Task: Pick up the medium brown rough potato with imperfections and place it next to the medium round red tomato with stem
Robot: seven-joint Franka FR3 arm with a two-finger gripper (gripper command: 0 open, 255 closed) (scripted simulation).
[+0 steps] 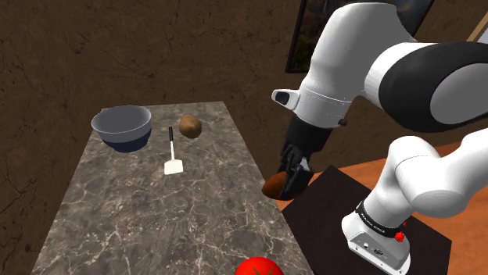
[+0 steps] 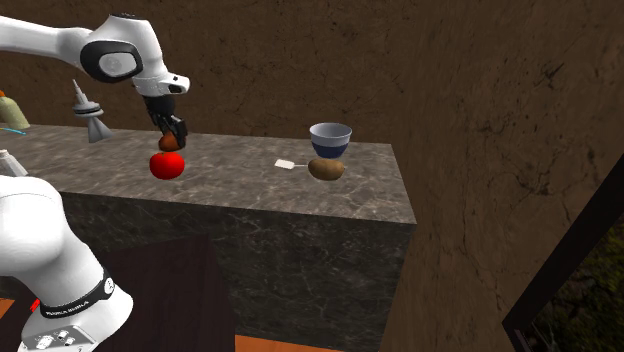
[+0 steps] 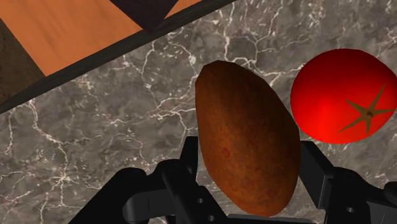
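The brown, rough, oval potato is grasped between the fingers of the all-black two-finger gripper, which is clenched on its sides. It is held over the dark grey, white-veined marble counter, near the counter's edge and just beside the round red tomato with a brown stem. At the far end of the counter in the shoulder view, a blue-grey bowl, a white spatula with a black handle and a second brown potato are set, well apart from the gripper.
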